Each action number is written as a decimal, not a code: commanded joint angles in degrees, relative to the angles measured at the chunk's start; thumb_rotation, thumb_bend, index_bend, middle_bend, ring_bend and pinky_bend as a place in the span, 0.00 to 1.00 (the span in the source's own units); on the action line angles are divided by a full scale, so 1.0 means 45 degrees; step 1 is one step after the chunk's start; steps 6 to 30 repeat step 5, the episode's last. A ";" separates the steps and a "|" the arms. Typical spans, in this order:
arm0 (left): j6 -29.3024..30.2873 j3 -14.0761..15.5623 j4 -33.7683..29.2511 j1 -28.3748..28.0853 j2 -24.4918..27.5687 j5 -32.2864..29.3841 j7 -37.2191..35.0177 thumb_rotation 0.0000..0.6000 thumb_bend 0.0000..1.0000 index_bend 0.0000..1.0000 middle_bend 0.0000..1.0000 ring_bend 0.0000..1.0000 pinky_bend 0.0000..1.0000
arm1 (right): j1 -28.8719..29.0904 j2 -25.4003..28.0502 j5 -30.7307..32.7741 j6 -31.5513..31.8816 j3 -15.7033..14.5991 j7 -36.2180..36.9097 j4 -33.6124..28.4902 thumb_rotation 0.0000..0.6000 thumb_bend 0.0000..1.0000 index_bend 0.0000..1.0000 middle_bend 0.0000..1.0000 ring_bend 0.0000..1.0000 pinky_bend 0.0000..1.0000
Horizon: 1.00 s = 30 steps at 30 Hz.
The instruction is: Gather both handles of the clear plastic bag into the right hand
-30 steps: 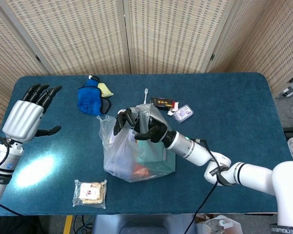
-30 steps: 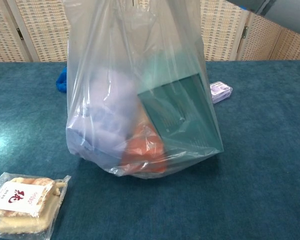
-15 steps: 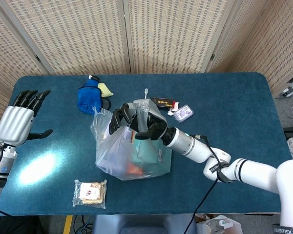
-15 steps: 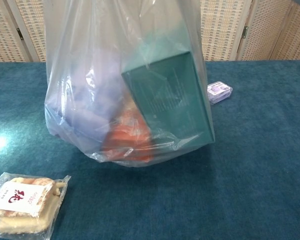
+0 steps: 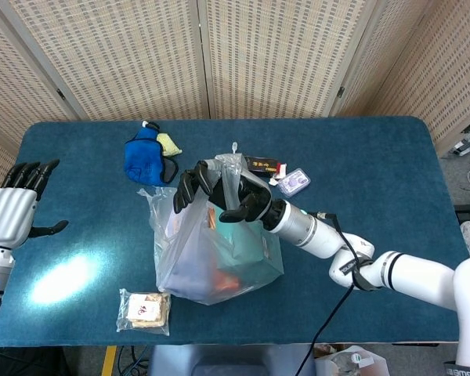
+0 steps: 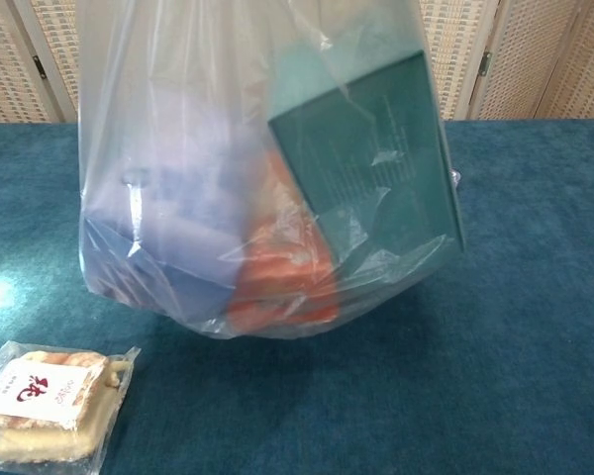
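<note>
A blue cloth bundle (image 5: pixel 146 159) is lying on the teal table (image 5: pixel 392 168) toward its far edge, with a small yellow item (image 5: pixel 169 143) touching the bundle's right side. Further right of the bundle along that far side, a white toothbrush-like stick (image 5: pixel 234 147), a dark flat packet (image 5: pixel 262 165) and a small lilac-and-white packet (image 5: pixel 294 182) are sitting close together (their labels are too small to read). Well in front of the bundle, near the table's front edge, a clear packet of biscuits (image 6: pixel 48 401) with a white label is lying flat.
</note>
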 commanded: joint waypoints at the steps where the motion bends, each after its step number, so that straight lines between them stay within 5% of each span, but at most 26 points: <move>1: 0.0233 0.0249 0.0109 0.0341 -0.0219 -0.0001 0.0064 1.00 0.10 0.00 0.13 0.09 0.05 | 0.0002 0.0028 0.0000 0.0041 -0.0019 0.0082 0.0048 1.00 0.08 0.58 0.49 0.43 0.41; 30: 0.0573 0.0458 0.0265 0.0787 -0.0513 0.0025 -0.0079 1.00 0.10 0.00 0.13 0.09 0.05 | 0.0001 0.0063 -0.0004 0.0098 -0.0044 0.0190 0.0146 1.00 0.08 0.58 0.49 0.43 0.41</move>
